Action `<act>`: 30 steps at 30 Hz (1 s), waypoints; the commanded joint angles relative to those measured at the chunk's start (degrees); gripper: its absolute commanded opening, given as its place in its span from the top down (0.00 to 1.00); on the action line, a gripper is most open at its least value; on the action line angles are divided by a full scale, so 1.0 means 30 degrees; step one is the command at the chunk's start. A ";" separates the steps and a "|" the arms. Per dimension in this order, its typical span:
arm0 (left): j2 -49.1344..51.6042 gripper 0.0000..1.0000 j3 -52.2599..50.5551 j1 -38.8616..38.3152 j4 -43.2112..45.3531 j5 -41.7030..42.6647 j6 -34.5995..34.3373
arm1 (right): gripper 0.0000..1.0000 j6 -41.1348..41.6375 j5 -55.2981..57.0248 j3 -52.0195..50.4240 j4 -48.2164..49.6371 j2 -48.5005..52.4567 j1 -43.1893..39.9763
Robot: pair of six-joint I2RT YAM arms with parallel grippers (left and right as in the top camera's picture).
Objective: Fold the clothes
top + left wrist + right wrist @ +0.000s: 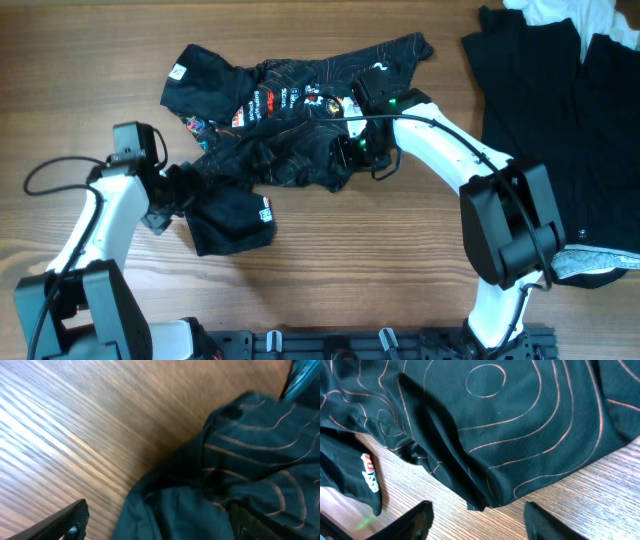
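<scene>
A black T-shirt point(290, 110) with thin reddish-brown contour lines and small white and red logos lies crumpled on the table, left of centre. My left gripper point(182, 190) is at its lower left part, open, with dark fabric point(210, 490) lying between the spread fingers point(160, 527). My right gripper point(352, 150) is at the shirt's lower right edge. In the right wrist view its fingers point(480, 525) are open and empty over bare wood, just short of a folded corner of the shirt point(490, 435).
A pile of plain black garments point(560, 140) lies at the right side of the wooden table point(330, 270), with a white cloth point(575, 12) at its top edge. A black rail point(360, 345) runs along the front edge.
</scene>
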 commanded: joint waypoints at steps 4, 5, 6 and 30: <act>0.0262 0.17 -0.2754 0.0036 0.2302 0.2317 -0.0109 | 0.87 0.0867 0.0175 -0.0124 -0.0051 0.0321 0.0080; 0.0262 0.28 -0.2914 0.0036 0.2397 0.2484 -0.0102 | 0.62 0.0874 0.0175 -0.0124 -0.0459 0.0321 0.0109; 0.0262 0.42 -0.3002 0.0036 0.2492 0.2484 -0.0095 | 0.58 0.0852 0.0175 -0.0124 -0.0750 0.0321 0.0124; -0.6623 0.96 0.1909 0.0058 0.3963 -0.2280 0.2142 | 0.96 0.0102 0.8939 0.1377 -0.0772 0.1486 0.0073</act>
